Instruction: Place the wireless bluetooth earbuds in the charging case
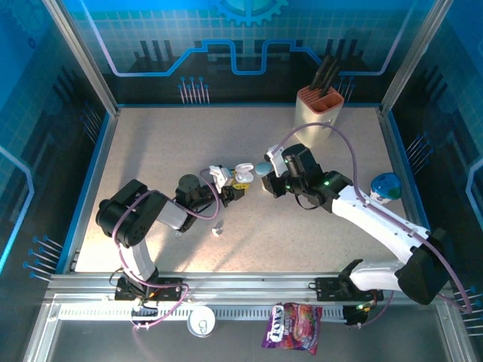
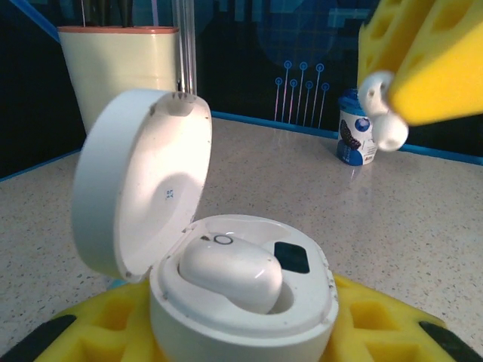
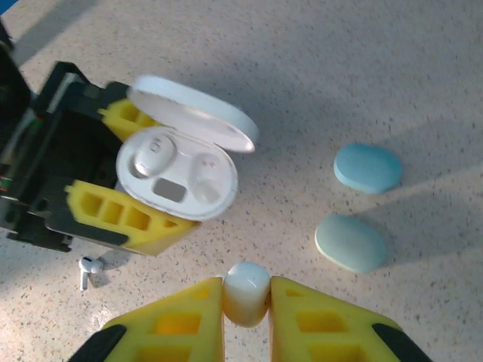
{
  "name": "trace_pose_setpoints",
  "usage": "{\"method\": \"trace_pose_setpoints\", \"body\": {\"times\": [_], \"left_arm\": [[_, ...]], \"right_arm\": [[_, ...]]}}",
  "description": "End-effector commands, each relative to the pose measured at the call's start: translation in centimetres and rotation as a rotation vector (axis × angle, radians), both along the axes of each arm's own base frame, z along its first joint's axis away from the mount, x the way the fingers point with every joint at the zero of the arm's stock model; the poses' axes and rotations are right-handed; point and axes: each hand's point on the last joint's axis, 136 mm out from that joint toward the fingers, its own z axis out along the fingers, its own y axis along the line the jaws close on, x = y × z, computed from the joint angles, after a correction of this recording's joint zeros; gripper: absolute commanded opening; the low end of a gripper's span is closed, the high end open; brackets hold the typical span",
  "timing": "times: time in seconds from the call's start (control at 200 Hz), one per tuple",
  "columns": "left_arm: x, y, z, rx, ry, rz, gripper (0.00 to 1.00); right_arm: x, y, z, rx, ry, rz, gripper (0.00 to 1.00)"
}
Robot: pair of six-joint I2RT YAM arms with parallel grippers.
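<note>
My left gripper [image 2: 241,343] is shut on the base of the white charging case [image 2: 249,305]. The case's lid [image 2: 143,181] stands open. One white earbud [image 2: 230,271] sits in the case's left well, and the right well [image 3: 205,172] is empty. My right gripper [image 3: 247,302] is shut on a second white earbud [image 3: 247,290]. It hovers apart from the case, to the case's right, with bare table between them. In the top view the two grippers [image 1: 230,186] [image 1: 269,179] face each other mid-table. The held earbud [image 2: 383,113] hangs at the upper right of the left wrist view.
Two closed pebble cases, pale blue [image 3: 367,167] and pale green [image 3: 350,242], lie right of the open case. A stemmed white bud [image 3: 89,270] lies on the table near the left gripper. A knife block [image 1: 318,105] stands at the back and a blue can [image 1: 386,187] at the right. A candy bag [image 1: 293,326] lies on the front rail.
</note>
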Motion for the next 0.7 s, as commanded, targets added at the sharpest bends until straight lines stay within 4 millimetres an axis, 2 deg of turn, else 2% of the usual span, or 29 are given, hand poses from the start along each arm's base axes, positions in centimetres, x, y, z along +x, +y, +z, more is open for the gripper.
{"method": "trace_pose_setpoints", "body": {"times": [0.0, 0.335, 0.695], "left_arm": [[-0.9, -0.2, 0.6, 0.013, -0.066, -0.024, 0.27], [-1.8, -1.2, 0.8, 0.006, -0.068, -0.071, 0.27], [-2.0, -1.6, 0.7, 0.006, -0.063, -0.076, 0.27]], "right_arm": [[0.1, 1.3, 0.9, -0.066, -0.056, 0.081, 0.2], [1.1, 3.3, -0.4, -0.098, -0.027, 0.146, 0.2], [1.6, 2.6, -3.1, -0.173, 0.007, 0.122, 0.2]]}}
